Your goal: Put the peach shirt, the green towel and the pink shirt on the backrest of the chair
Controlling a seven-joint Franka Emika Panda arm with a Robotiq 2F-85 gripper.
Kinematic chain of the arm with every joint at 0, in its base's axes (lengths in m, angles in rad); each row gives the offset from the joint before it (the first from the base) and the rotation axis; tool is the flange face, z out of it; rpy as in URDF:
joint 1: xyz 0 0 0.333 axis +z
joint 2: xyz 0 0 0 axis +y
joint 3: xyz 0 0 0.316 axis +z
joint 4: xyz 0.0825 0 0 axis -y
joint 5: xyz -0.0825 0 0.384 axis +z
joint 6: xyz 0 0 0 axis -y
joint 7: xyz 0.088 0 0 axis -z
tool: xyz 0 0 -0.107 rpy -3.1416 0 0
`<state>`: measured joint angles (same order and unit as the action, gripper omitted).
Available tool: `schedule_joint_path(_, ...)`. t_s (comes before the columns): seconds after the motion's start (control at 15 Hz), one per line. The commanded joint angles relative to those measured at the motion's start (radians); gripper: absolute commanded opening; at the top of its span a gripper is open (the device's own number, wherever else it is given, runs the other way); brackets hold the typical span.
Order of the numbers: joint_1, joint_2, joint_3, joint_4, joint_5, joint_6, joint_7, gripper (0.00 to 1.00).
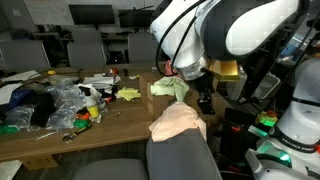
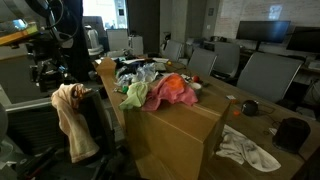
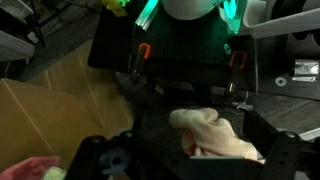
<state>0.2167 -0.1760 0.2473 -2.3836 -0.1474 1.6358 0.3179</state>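
Fingers spread, the gripper (image 1: 205,102) should pinch the limp green towel (image 1: 170,87) (light, floppy) by a raised fold on the box.

The arm (image 1: 240,30) has glossy white, rounded shells with black bands at joints.

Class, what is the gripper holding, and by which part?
Nothing: the gripper is open above the peach shirt, which is draped over the chair.
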Motion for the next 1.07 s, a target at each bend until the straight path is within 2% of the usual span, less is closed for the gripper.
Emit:
schedule_joint_path(0.0, -0.028, -0.029, -0.025, 0.018, -0.012, 0.0, -0.013, 1.0)
schedule_joint_path(0.27, -0.074, -0.078, -0.069, 0.059, -0.048, 0.035, -0.037, 1.0)
schedule_joint_path(0.47, -0.11, -0.106, -0.101, 0.111, -0.09, 0.105, -0.059, 1.0)
schedule_joint_path(0.73, -0.149, -0.099, -0.129, 0.171, -0.136, 0.235, -0.066, 1.0)
schedule_joint_path(1.0, -0.185, -0.049, -0.149, 0.214, -0.136, 0.388, -0.041, 1.0)
